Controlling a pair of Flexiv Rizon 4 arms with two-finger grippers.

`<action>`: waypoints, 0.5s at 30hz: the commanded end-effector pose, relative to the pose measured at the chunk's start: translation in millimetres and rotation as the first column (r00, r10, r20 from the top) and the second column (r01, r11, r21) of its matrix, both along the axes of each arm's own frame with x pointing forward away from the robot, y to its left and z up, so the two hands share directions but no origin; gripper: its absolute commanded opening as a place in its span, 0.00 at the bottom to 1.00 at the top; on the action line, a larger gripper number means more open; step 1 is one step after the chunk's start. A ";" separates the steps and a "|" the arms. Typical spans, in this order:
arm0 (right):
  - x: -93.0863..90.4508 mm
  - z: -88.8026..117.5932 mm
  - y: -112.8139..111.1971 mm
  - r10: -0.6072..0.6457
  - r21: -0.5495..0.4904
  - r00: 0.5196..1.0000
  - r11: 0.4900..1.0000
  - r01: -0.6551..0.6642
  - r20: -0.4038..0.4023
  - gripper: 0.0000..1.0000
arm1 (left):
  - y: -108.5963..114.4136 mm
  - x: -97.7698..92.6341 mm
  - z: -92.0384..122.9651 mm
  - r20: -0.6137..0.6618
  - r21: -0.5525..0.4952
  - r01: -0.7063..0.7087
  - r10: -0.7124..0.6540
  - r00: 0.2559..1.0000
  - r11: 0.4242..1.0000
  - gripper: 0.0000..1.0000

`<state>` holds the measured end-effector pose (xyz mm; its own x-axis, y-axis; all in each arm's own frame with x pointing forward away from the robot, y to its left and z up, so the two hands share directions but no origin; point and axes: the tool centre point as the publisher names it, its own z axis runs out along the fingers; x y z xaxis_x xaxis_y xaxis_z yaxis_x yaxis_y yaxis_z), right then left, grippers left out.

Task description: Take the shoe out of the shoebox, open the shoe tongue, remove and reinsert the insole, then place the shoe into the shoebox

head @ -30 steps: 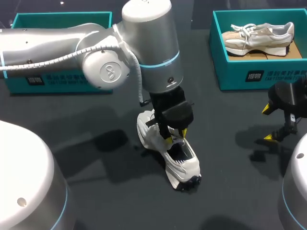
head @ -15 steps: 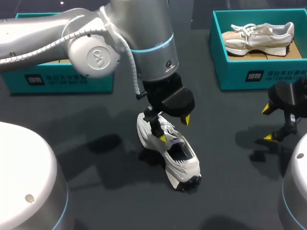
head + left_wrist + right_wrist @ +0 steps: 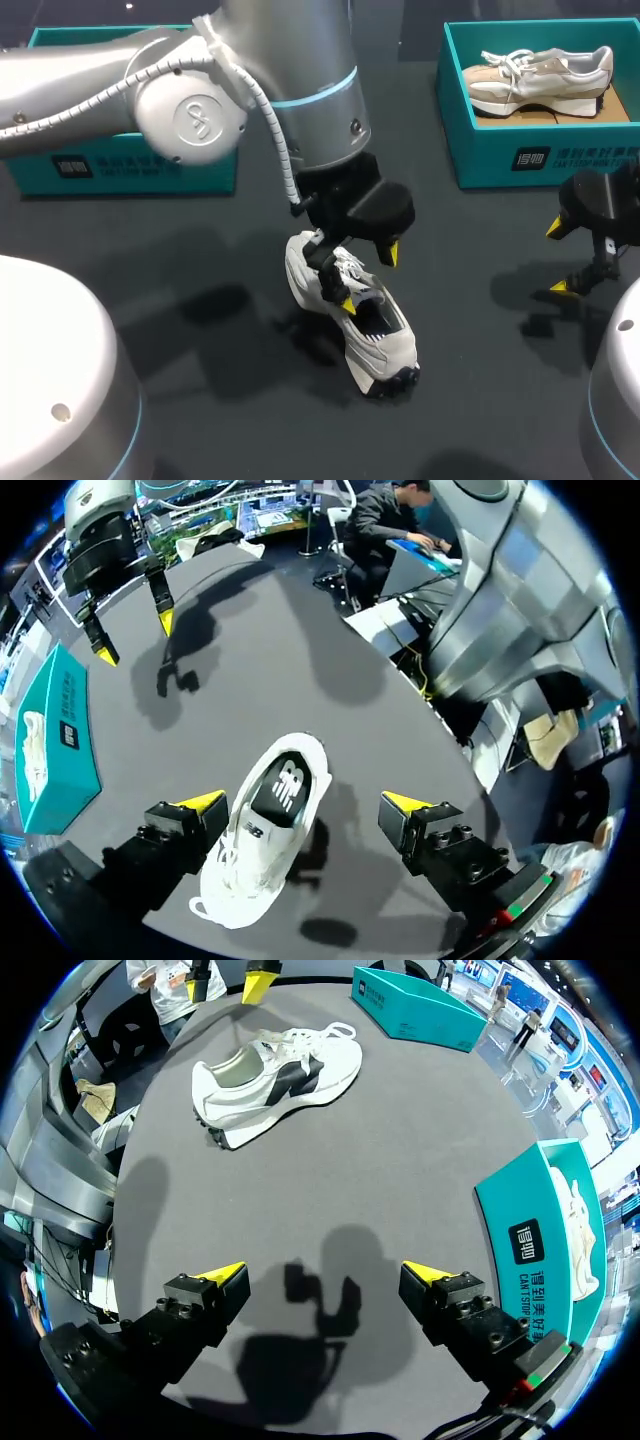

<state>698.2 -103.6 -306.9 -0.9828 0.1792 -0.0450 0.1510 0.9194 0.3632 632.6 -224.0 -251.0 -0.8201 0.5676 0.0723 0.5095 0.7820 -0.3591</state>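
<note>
Although the white shoe [image 3: 352, 318] is already out of a box and stands mid-table [image 3: 200, 390], the rest looks undone: its insole [image 3: 281, 786] appears seated inside. The left gripper [image 3: 368, 279] hovers just above the shoe's opening, fingers spread, gripping nothing. The right gripper [image 3: 558, 258] waits at right, likewise spread and empty. A teal shoebox [image 3: 120, 172] stands far left.

The left arm [image 3: 300, 60], upper left in the head view, is fat silver-grey tubing with a pale blue ring [image 3: 330, 95]. It has a round cap [image 3: 195, 122] stamped with a logo and a white ribbed cable [image 3: 268, 115] running outside. The left claw [image 3: 368, 279] and right claw [image 3: 556, 258] are black blocks with yellow wedge tips. White domed bases [image 3: 50, 380] with blue trim fill the lower corners.
</note>
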 end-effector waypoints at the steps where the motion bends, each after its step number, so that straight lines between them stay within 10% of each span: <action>1: -1.6 0.1 0.7 -0.002 -0.004 1.000 1.000 0.002 0.002 1.00 | -7.4 -11.3 -2.5 0.165 0.128 -0.429 0.407 0.898 0.894 1.00; 10: -1.6 0.1 0.7 -0.002 -0.004 1.000 1.000 0.002 0.002 1.00 | -7.4 -11.3 -2.5 0.165 0.128 -0.429 0.407 0.898 0.894 1.00; 15: -1.6 0.1 0.7 -0.002 -0.004 1.000 1.000 0.002 0.002 1.00 | -19.4 -24.0 -5.3 0.065 0.218 -0.558 0.559 0.827 0.801 1.00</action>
<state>698.2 -103.6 -306.9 -0.9828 0.1792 -0.0450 0.1510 0.9194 0.3632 613.0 -233.4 -254.0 -0.9904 0.1153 0.0758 0.0979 0.9745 -0.2021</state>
